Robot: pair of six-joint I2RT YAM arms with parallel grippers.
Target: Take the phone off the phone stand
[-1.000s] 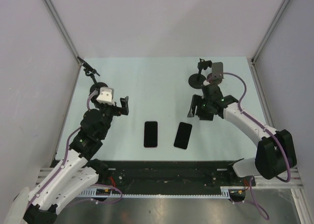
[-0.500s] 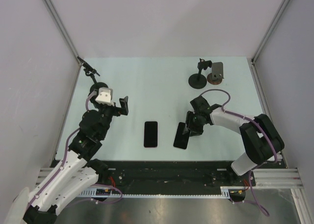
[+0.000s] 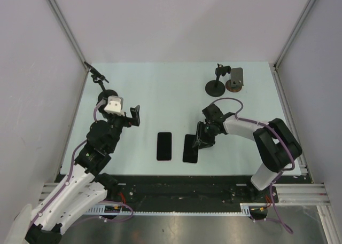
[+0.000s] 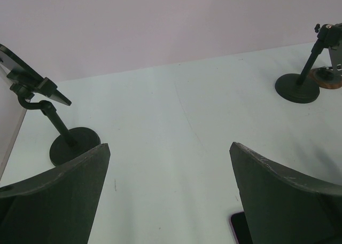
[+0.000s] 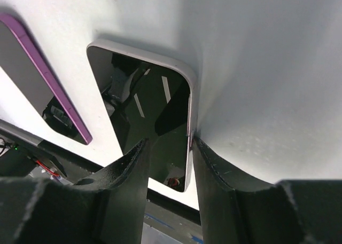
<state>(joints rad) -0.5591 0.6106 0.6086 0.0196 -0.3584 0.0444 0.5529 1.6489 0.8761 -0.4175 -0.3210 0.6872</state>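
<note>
Two dark phones lie flat on the table: a purple-edged phone (image 3: 164, 146) and a white-edged phone (image 3: 190, 148) to its right. My right gripper (image 3: 203, 139) is low at the white-edged phone's far right corner. In the right wrist view its fingers (image 5: 168, 142) stand a narrow gap apart. One finger is over the white-edged phone's screen (image 5: 144, 110) and the other touches its right edge. The purple-edged phone (image 5: 43, 94) lies beside it. My left gripper (image 3: 133, 115) is open and empty above the table (image 4: 168, 148). No phone shows on any stand.
A black phone stand (image 3: 101, 86) stands at the back left and also shows in the left wrist view (image 4: 59, 137). Two more stands are at the back right: a black one (image 3: 216, 85) and one with a grey plate (image 3: 234, 78). Frame posts mark the back corners.
My right gripper came down from near the back-right stands to the white-edged phone. The phone has slid left and turned straighter, closer to the purple-edged phone. The left arm has not moved.
</note>
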